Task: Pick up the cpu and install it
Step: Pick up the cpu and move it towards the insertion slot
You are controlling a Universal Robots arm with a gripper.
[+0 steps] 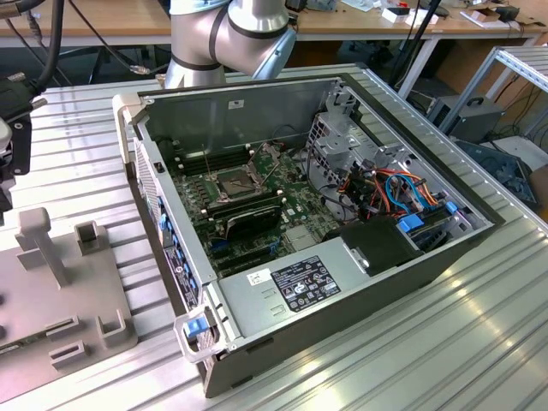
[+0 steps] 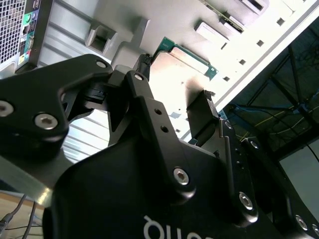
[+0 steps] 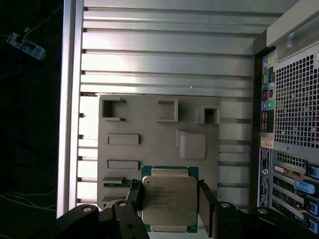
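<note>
Hand (image 3: 169, 193) tight across cpu (image 3: 169, 204) short axis, lid up

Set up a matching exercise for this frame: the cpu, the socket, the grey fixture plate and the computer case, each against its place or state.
Things:
1. cpu
2. socket
3. grey fixture plate
4. computer case

Places or states:
A. on the green board inside the case
B. held in the gripper
C. lying with its open side up
D. flat on the ribbed metal table, beside the case

Pairs: 1-B, 2-A, 3-D, 4-C
</note>
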